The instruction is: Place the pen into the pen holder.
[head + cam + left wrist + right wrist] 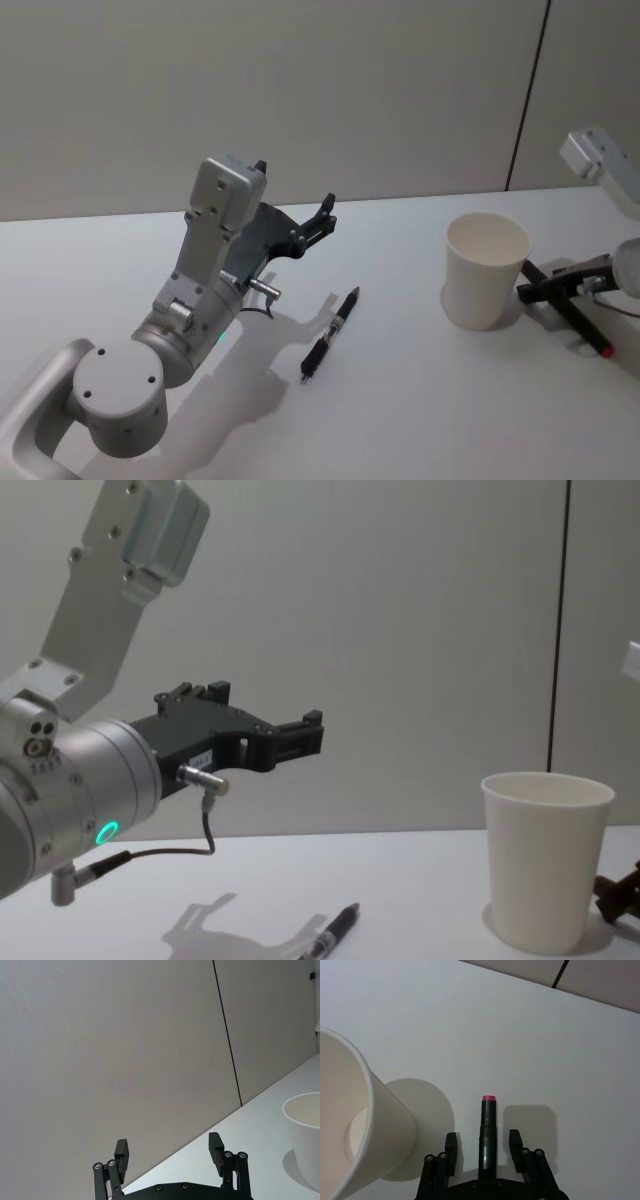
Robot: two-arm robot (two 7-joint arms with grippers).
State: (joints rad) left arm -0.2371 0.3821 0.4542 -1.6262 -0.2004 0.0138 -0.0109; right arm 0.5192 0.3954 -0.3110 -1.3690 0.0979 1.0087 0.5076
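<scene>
The pen holder (487, 270), a white paper cup, stands upright at the right of the white table. It also shows as the cup (546, 860) and the cup (350, 1125). A dark pen with a pink end (488, 1125) lies flat on the table beside the cup. My right gripper (483, 1134) is open, with a finger on each side of this pen and a gap at both. The right gripper (545, 288) sits just right of the cup. A black pen (330, 335) lies loose mid-table. Above and behind it, my left gripper (318, 218) hangs open and holds nothing.
A grey panel wall with a dark vertical seam (528, 100) closes off the table's far edge. The left arm's big joint (115, 385) fills the near left. Bare tabletop (400, 400) lies between the black pen and the cup.
</scene>
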